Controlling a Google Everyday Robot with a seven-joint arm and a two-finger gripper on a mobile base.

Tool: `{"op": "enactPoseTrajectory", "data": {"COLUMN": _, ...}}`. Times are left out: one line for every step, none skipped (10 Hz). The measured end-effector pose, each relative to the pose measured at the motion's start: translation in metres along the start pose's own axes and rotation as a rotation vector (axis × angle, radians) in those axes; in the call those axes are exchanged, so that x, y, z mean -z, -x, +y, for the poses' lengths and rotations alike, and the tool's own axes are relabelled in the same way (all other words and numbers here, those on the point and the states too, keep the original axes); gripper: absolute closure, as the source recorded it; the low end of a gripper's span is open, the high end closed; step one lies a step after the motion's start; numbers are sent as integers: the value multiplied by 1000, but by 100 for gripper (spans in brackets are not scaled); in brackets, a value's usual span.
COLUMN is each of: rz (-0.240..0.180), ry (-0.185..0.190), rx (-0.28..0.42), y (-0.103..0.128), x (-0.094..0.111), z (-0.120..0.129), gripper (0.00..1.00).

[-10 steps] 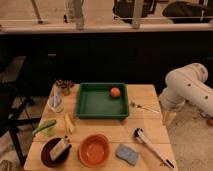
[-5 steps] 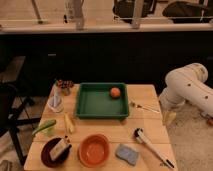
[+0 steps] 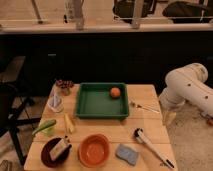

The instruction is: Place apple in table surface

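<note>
The apple [image 3: 115,92], small and orange-red, lies in the far right corner of the green tray [image 3: 90,105]. The tray sits at the back middle of the light wooden table surface [image 3: 145,126]. My white arm [image 3: 187,87] bends in from the right. My gripper [image 3: 170,118] hangs down beside the table's right edge, well to the right of the apple and apart from it. It holds nothing that I can see.
On the table are an orange bowl [image 3: 94,149], a blue sponge [image 3: 127,153], a dish brush [image 3: 150,145], a fork [image 3: 144,106], a dark bowl [image 3: 49,155], a banana [image 3: 69,123], a green item [image 3: 45,126] and a cup [image 3: 56,102]. A black chair [image 3: 12,95] stands to the left.
</note>
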Motion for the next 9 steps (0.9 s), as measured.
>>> {"op": "enactPoseTrajectory", "data": {"rz": -9, "ry": -8, "rx": 9, "y": 0, "x": 1, "z": 0, "gripper": 20}}
{"op": "enactPoseTrajectory", "data": {"rz": -28, "ry": -23, "rx": 41, "y": 5, "x": 6, "z": 1, "gripper": 20}}
{"op": "enactPoseTrajectory", "data": {"rz": -36, "ry": -35, "rx": 76, "y": 13, "x": 10, "z": 1, "gripper": 20}}
{"op": "enactPoseTrajectory", "data": {"rz": -45, "ry": -50, "rx": 129, "y": 32, "x": 16, "z": 0, "gripper": 20}}
{"op": "enactPoseTrajectory", "data": {"rz": -54, "ry": -59, "rx": 167, "y": 47, "x": 20, "z": -1, "gripper": 20}}
{"op": "enactPoseTrajectory", "data": {"rz": -62, "ry": -77, "rx": 234, "y": 67, "x": 27, "z": -1, "gripper": 20}}
{"op": "enactPoseTrajectory", "data": {"rz": -67, "ry": -90, "rx": 300, "y": 82, "x": 31, "z": -1, "gripper": 20}}
{"op": "enactPoseTrajectory", "data": {"rz": -70, "ry": -99, "rx": 364, "y": 97, "x": 35, "z": -2, "gripper": 20}}
{"op": "enactPoseTrajectory", "data": {"rz": -67, "ry": -109, "rx": 446, "y": 116, "x": 39, "z": -3, "gripper": 20}}
